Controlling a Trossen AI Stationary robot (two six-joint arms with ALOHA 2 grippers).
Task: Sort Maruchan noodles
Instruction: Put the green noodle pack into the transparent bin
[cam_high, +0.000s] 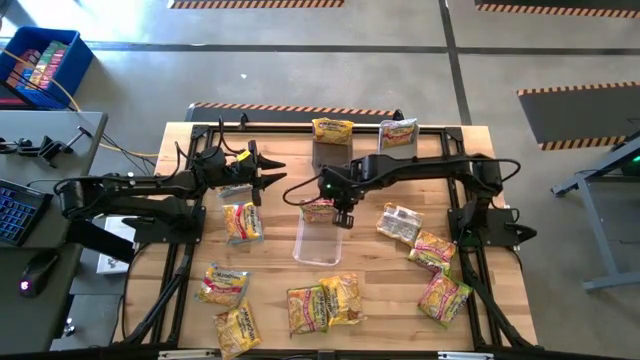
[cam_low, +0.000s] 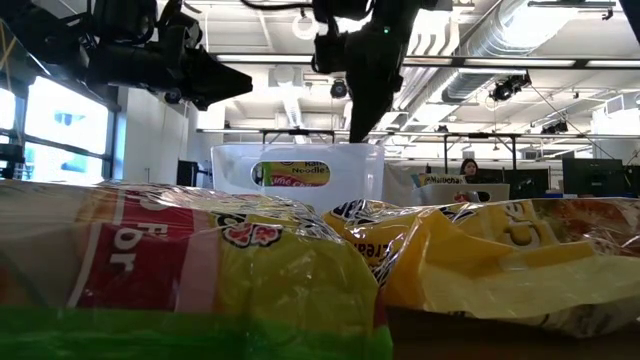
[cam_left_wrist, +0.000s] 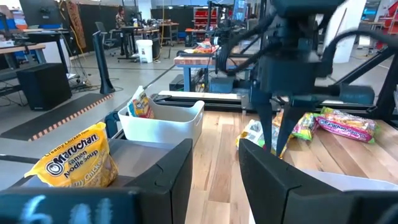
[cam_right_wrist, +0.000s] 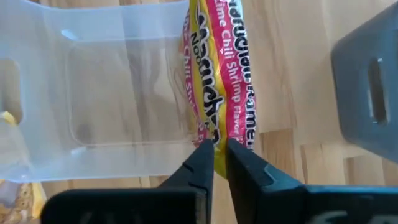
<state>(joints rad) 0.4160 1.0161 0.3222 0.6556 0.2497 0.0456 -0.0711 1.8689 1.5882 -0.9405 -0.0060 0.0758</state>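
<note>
My right gripper (cam_high: 340, 216) is at the table's middle, pointing steeply down and shut on a pink-and-yellow Maruchan packet (cam_right_wrist: 217, 74). The packet hangs at the far end of a clear bin (cam_high: 320, 242). Through the bin wall (cam_low: 300, 175) in the low view, the packet's label shows. My left gripper (cam_high: 268, 170) hovers level at the left, open, with nothing between its fingers (cam_left_wrist: 168, 180). Several more packets (cam_high: 243, 222) (cam_high: 308, 308) (cam_high: 432, 250) lie flat on the wood. My right gripper pinches the packet's upper edge (cam_right_wrist: 215, 142) between its two fingers, coming from above and pointing steeply down. The packet stretches to the left of the fingers, its labelled side showing. Whether its lower end rests on the clear bin, I cannot tell.
Two bins stand at the far edge, one with a yellow packet (cam_high: 332, 128) and one with a pale packet (cam_high: 398, 133). Loose packets crowd the near side (cam_high: 222, 284) and the right side (cam_high: 443, 297). Bare wood shows between the clear bin and the right-hand packets.
</note>
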